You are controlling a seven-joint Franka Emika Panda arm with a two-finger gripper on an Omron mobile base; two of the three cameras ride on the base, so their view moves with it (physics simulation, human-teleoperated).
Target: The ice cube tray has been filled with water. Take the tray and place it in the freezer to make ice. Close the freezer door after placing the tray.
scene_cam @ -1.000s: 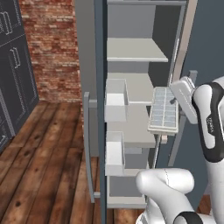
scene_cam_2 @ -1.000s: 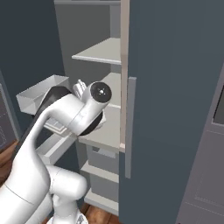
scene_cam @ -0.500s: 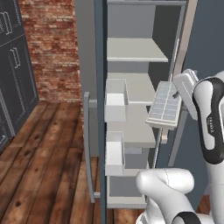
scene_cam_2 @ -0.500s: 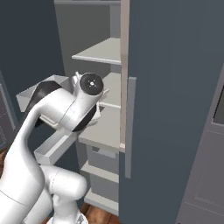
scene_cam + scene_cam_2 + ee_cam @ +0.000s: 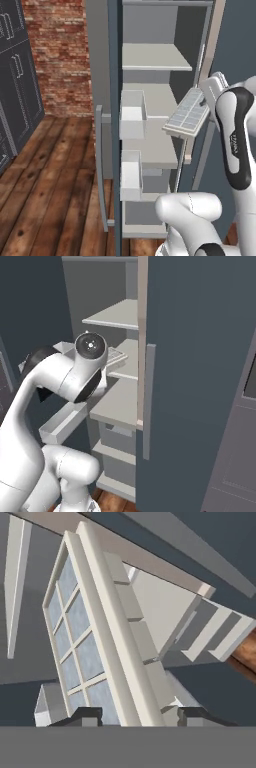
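I am seeing the claw gripping the ice cube tray by one long edge, its two dark tips pressing on either side of the tray's rim in the hand view. The tray is a flat, pale grey-white rectangle with a two-column grid of square cells, bluish inside, and blocky ribs along its side. In the left base view the tray is tilting, one end raised, just in front of the freezer at the level of its middle shelf. The shelves are looking smooth and matte grey. The freezer door is standing open, with two boxy white bins on its inner face and a long grey handle. A red brick wall and a dark wooden plank floor are lying to the left.
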